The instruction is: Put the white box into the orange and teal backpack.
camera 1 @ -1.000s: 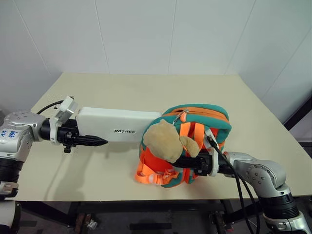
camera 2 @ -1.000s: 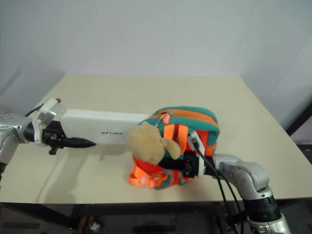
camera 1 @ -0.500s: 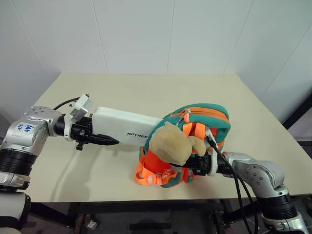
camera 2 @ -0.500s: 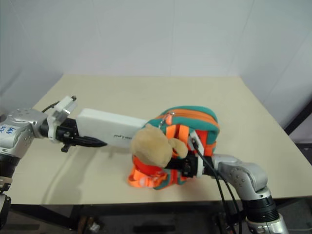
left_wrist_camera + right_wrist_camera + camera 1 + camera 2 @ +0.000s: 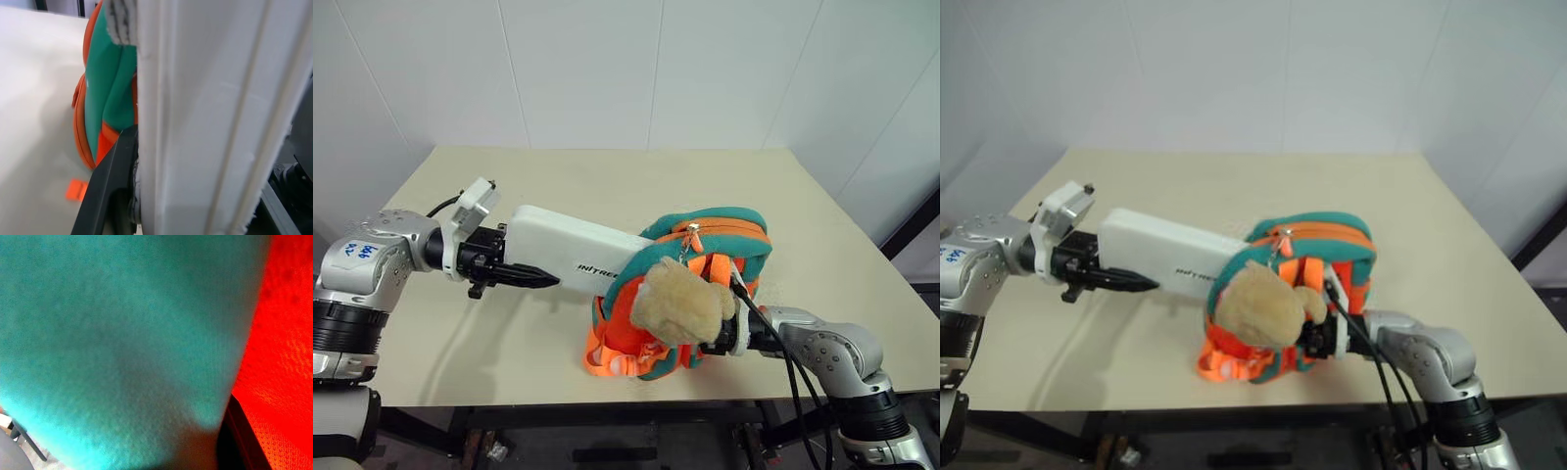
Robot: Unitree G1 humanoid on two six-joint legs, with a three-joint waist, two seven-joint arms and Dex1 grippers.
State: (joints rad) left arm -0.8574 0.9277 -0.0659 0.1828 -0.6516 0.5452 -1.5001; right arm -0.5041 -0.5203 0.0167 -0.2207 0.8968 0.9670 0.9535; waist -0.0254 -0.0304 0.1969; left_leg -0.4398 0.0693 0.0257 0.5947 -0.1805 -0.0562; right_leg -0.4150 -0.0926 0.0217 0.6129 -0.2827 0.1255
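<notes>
My left gripper (image 5: 536,274) is shut on the near end of the white box (image 5: 573,253), one black finger (image 5: 110,191) lying along its underside. The box slants up off the table, and its far end sits inside the open mouth of the orange and teal backpack (image 5: 724,220). The backpack stands near the table's front edge with a tan plush toy (image 5: 680,302) hanging on its front. My right gripper (image 5: 1316,338) is mostly hidden behind the toy. In the right wrist view, teal fabric (image 5: 122,333) lies pressed against its dark finger (image 5: 239,435).
The beige table (image 5: 607,176) stretches back to a white wall. Orange straps (image 5: 612,357) trail from the backpack's base near the front edge. A black cable (image 5: 793,377) runs along my right arm.
My left gripper has moved right and slightly up with the box, pushing its far end further into the backpack's mouth. The plush toy has swung down and right. The right arm has stayed in place.
</notes>
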